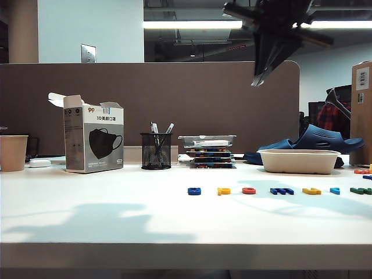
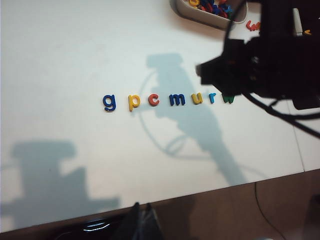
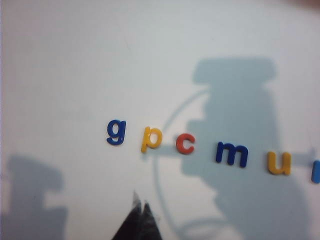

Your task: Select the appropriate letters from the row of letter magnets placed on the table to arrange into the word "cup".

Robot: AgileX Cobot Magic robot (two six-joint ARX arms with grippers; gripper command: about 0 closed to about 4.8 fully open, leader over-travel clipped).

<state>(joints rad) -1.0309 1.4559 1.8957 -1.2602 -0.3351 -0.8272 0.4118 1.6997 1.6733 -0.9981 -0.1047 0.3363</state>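
1. On the white table, the letter row runs straight across, left to right: g, p, c, m, u, r, w.
2. Left gripper: fingers pressed together, off the table's edge, well apart from the row.
3. Right gripper: fingers pressed together, hovering above, near the p.

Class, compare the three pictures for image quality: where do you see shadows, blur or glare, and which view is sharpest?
Exterior view: sharpest; bright ceiling strip light, right gripper a dark silhouette overhead. Left wrist view: arm shadows cross the table and the letter row; left gripper, jaws shut, dark at the edge. Right wrist view: soft and slightly blurred, with a large shadow over the m and u.
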